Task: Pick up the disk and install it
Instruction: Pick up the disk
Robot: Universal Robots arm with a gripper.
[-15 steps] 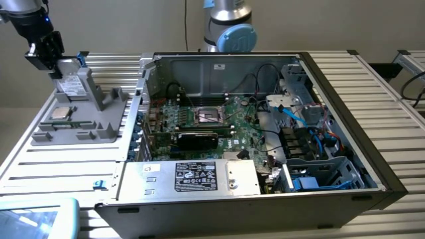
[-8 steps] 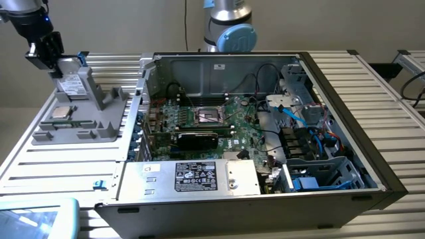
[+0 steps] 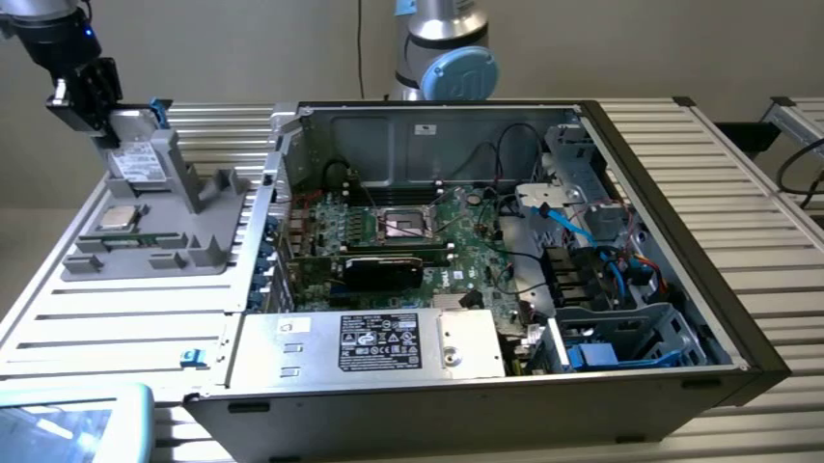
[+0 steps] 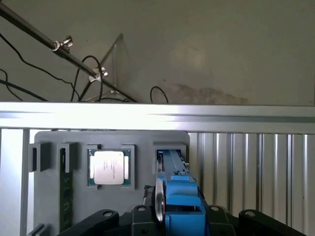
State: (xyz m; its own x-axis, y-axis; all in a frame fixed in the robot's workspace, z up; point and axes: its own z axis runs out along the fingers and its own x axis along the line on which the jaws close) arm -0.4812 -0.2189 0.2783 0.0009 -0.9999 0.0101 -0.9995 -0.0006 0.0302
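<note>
At the grey holder's [image 3: 206,207] upright slot, the disk [image 3: 139,162] stands on edge. The hand [image 3: 110,135] straddles it, half-closed, with fingers [image 4: 141,215] pressed against both its faces.

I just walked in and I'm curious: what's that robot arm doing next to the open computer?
The robot arm's black gripper is at the top edge of the flat silver-grey hard drive in its blue plastic carrier, which stands in the grey plastic parts holder beside the open computer case. The drive is not installed yet.
</note>
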